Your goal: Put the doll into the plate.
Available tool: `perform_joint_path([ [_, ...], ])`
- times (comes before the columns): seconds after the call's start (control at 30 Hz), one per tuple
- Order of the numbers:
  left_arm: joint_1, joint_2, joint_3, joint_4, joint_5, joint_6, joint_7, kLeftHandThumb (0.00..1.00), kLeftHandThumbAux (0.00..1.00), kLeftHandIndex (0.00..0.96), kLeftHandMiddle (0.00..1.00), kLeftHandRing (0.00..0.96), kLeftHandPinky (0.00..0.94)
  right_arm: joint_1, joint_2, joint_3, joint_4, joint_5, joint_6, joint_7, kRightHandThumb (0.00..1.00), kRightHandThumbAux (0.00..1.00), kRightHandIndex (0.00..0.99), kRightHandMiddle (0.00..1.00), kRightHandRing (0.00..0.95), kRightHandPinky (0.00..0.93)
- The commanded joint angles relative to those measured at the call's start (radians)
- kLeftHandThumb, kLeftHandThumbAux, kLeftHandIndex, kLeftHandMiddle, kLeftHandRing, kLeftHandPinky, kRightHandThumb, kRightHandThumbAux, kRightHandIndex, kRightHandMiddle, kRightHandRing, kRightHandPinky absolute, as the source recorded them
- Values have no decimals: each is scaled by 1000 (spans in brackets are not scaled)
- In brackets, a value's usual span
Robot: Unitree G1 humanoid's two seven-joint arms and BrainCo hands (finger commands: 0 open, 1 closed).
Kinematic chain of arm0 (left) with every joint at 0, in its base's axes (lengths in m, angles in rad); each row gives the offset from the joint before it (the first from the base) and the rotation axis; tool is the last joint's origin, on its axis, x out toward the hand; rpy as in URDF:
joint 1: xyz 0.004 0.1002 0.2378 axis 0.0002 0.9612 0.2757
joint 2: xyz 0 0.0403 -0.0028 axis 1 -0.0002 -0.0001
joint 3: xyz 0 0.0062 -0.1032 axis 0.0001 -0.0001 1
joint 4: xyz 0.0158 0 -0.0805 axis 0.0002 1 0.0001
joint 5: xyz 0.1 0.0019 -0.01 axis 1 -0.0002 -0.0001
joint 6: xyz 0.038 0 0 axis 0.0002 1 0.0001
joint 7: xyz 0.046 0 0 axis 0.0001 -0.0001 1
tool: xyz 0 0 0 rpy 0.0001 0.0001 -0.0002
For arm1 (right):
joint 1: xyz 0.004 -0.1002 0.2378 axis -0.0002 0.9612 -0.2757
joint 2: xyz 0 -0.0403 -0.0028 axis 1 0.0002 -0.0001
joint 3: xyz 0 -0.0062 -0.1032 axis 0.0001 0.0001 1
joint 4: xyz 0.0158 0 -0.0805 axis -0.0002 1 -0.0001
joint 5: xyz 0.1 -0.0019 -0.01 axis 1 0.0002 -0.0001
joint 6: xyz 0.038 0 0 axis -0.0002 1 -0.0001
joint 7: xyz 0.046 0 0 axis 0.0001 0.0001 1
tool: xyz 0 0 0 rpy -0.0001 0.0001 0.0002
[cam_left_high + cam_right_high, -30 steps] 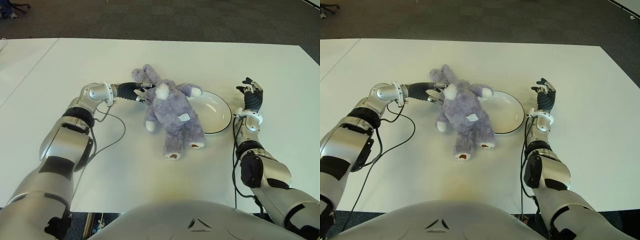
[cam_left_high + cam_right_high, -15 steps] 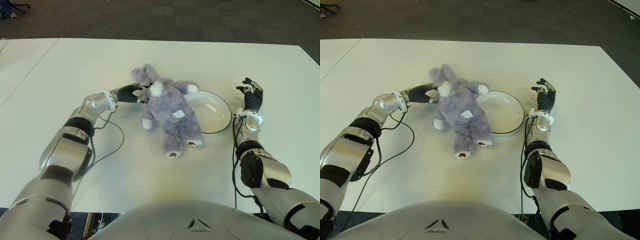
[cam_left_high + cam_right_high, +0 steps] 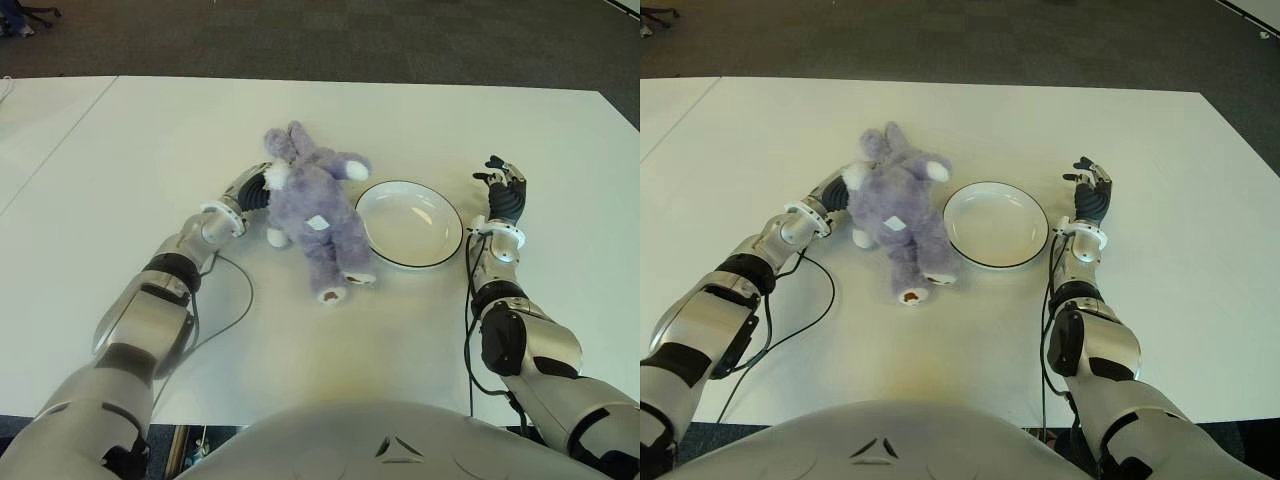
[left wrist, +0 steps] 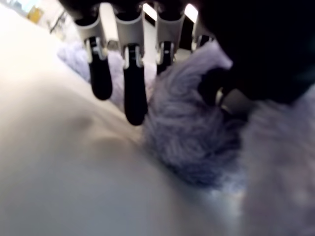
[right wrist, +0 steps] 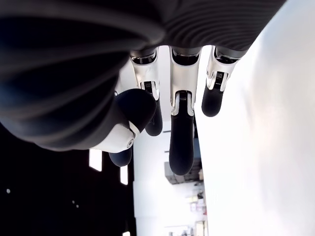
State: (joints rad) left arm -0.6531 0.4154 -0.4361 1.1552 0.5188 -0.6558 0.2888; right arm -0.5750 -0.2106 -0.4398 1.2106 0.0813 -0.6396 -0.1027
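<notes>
The purple plush rabbit doll (image 3: 313, 208) lies on the white table (image 3: 120, 160), just left of the round white black-rimmed plate (image 3: 410, 224). The left robot hand (image 3: 252, 190) touches the doll's left side; the right robot hand (image 3: 503, 192) is right of the plate.

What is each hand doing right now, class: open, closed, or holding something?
Left hand: against the doll, fingers extended; a grasp cannot be told.
Right hand: open, empty, to the right of the plate.

We seem to stand in an office or lab room: a broad white surface (image 3: 420, 120) lies before us, dark grey carpet (image 3: 330, 40) beyond it, and an office chair base (image 3: 25, 15) in the far corner.
</notes>
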Motion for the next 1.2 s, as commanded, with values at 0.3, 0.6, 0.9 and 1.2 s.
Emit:
perform_joint_path([
  [0.3,-40,-6,-288,135,370,407,298,733,688,433,640,650,673,209,118,6,138,0,99,-34,945,681,423,213,453,156],
  [0.6,-55,-26,-357,159,426,540,305,731,696,437,745,764,824,212,112,17,138,-9,96,-36,943,681,423,221,453,179],
  [0.9,-65,-22,-374,163,420,573,295,734,701,439,799,807,822,207,115,-2,138,13,101,-14,944,681,423,240,455,187],
  [1.2,-55,-12,-329,158,371,551,327,732,702,439,818,821,835,206,112,7,139,3,109,-18,943,683,423,229,450,238],
])
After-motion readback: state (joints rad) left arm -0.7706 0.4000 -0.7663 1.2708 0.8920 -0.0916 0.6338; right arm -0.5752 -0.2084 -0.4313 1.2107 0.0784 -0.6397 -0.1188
